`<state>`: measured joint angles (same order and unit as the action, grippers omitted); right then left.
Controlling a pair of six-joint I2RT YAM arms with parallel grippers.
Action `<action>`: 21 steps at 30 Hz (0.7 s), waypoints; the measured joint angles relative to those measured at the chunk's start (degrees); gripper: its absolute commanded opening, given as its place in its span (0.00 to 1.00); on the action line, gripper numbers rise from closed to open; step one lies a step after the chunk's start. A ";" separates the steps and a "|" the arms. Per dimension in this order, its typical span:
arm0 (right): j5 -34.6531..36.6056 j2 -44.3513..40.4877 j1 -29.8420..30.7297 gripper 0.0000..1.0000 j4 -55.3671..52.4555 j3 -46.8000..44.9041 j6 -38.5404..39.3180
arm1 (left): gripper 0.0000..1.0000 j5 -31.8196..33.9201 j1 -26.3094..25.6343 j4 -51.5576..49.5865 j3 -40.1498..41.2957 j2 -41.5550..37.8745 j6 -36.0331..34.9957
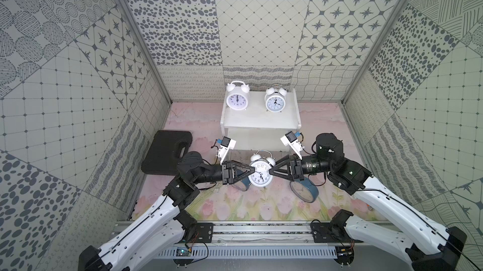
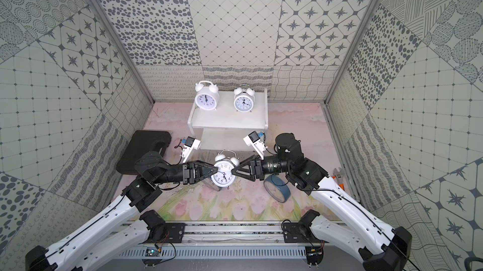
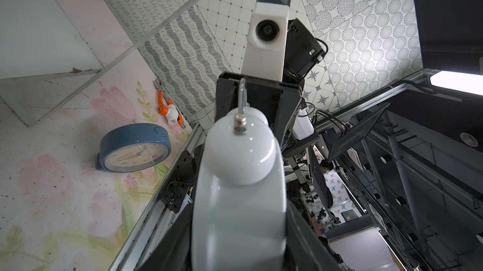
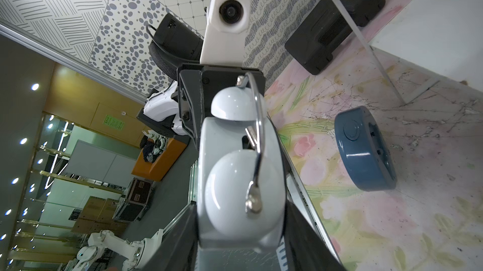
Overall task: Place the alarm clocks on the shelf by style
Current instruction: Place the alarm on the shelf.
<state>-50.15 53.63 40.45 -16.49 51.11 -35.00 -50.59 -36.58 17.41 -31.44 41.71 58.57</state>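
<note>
Two blue-cased clocks [image 1: 304, 190] [image 1: 241, 184] are seen on the floral mat [image 1: 222, 209], one half hidden. Between them a white twin-bell clock [image 1: 260, 174] is clamped by the left gripper [image 1: 253, 171]. The right gripper [image 1: 270, 173] is set around it, contact unclear. Behind, two twin-bell clocks [image 1: 236, 99] [image 1: 274, 102] are stood on the top tier of the shelf [image 1: 261, 123]

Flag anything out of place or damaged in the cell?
Stray orange-handled tools lie by the wall at the edge of the mat, not part of the task. The mat is visibly scratched around the shelf leg. Nothing else stands out.
</note>
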 measured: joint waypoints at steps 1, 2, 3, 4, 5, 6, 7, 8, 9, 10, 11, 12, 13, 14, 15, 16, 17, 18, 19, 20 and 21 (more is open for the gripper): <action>-0.02 0.00 0.04 0.61 -0.02 0.00 -0.13 | 0.35 0.00 0.00 0.00 0.00 0.04 0.00; -0.04 0.02 0.04 0.62 0.00 0.00 -0.13 | 0.35 0.00 0.00 0.00 0.00 0.09 0.00; -0.09 0.02 0.07 0.62 0.02 0.00 -0.22 | 0.35 0.00 0.00 0.00 0.00 0.13 0.00; -0.13 0.07 0.07 0.62 0.07 0.00 -0.22 | 0.35 0.00 0.00 0.00 0.00 0.15 0.00; -0.20 0.13 0.07 0.62 0.17 0.00 -0.28 | 0.35 0.00 0.00 0.00 0.00 0.17 0.00; -0.26 0.28 0.11 0.61 0.37 0.00 -0.35 | 0.35 0.00 0.00 0.00 0.00 0.17 0.00; -0.33 0.44 0.15 0.59 0.55 0.00 -0.35 | 0.35 0.00 0.00 0.00 0.00 0.17 0.00; -0.33 0.52 0.28 0.58 0.63 0.00 -0.37 | 0.35 0.00 0.00 0.00 0.00 0.20 0.00; -0.37 0.59 0.39 0.57 0.63 -0.02 -0.44 | 0.35 0.00 0.00 0.00 0.00 0.20 0.00; -0.35 0.59 0.48 0.55 0.63 -0.02 -0.48 | 0.35 -0.04 0.00 0.04 0.00 0.20 0.00; -0.31 0.57 0.52 0.52 0.68 -0.02 -0.50 | 0.34 -0.04 0.00 0.13 0.00 0.20 0.00; -0.28 0.57 0.55 0.50 0.68 -0.02 -0.50 | 0.35 -0.07 0.00 0.24 0.00 0.20 -0.07; -0.17 0.57 0.59 0.48 0.63 -0.02 -0.83 | 0.34 -0.07 0.00 0.26 0.02 0.20 -0.26; -0.11 0.57 0.61 0.46 0.57 -0.02 -1.14 | 0.35 -0.09 0.00 0.26 0.02 0.20 -0.44; -0.04 0.57 0.63 0.45 0.59 -0.02 -1.18 | 0.36 -0.11 0.00 0.26 0.02 0.20 -0.46; 0.04 0.57 0.63 0.44 0.61 -0.02 -1.20 | 0.37 -0.09 0.00 0.26 0.02 0.20 -0.44; 0.09 0.55 0.68 0.42 0.61 -0.02 -1.20 | 0.40 -0.09 0.02 0.26 0.02 0.20 -0.46; 0.15 0.52 0.70 0.42 0.59 -0.02 -1.20 | 0.44 -0.09 0.04 0.26 0.02 0.20 -0.48; 0.24 0.50 0.72 0.41 0.59 -0.02 -1.20 | 0.49 -0.09 0.13 0.26 0.02 0.20 -0.52; 0.33 0.48 0.74 0.40 0.61 -0.02 -1.20 | 0.56 -0.09 0.22 0.26 0.02 0.17 -0.59; 0.46 0.48 0.74 0.39 0.61 -0.02 -1.16 | 0.64 -0.07 0.24 0.24 0.02 0.17 -0.76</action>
<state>-49.69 54.11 41.19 -15.88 51.09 -36.16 -50.65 -36.34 17.65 -31.42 41.89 57.80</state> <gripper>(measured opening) 0.514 0.528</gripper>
